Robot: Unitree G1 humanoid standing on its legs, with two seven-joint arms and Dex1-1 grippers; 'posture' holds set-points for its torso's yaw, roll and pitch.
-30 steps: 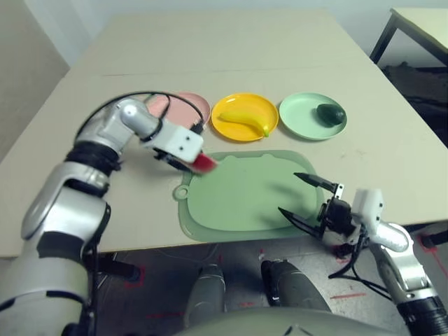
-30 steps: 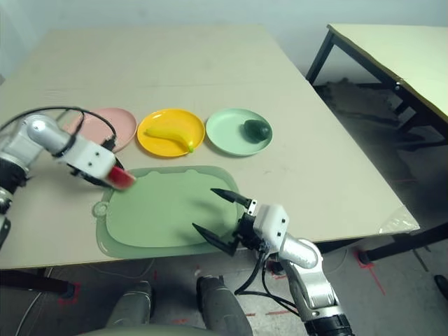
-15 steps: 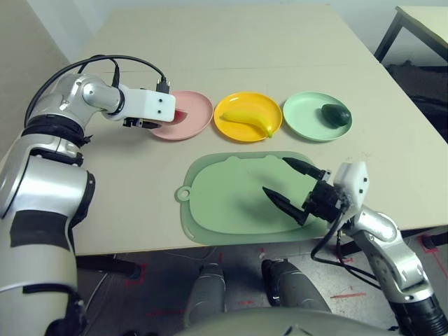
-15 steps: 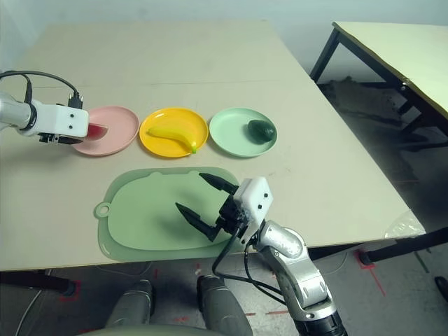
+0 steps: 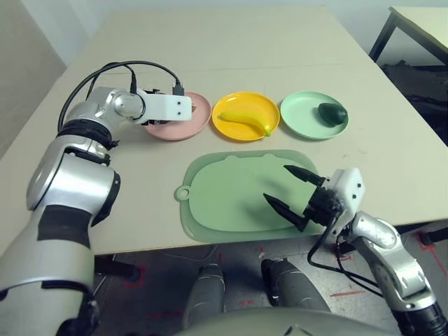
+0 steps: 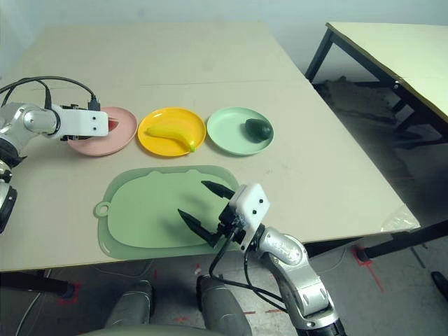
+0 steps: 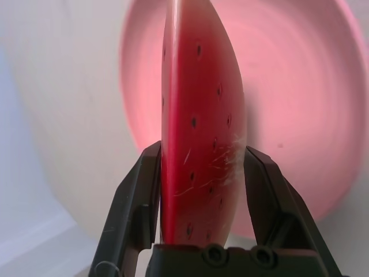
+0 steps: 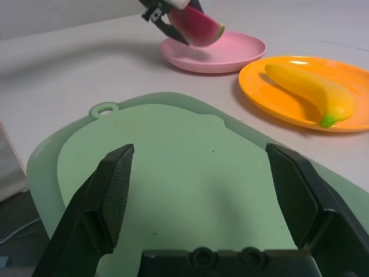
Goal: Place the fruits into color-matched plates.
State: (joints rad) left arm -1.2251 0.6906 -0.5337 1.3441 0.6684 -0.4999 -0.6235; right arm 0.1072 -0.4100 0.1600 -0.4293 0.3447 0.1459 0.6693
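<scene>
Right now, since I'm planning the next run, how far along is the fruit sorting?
Nearly finished: the banana lies on the yellow plate, the avocado on the mint one. The left gripper grips the watermelon wedge over the pink plate; releasing it there remains.

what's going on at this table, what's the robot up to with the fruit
The robot's left gripper holds the watermelon wedge between its fingers, over the pink plate. The banana already lies on the yellow plate and the avocado on the mint green plate. The right gripper is open and empty above the green cutting mat. Only the wedge remains to be set down.
</scene>
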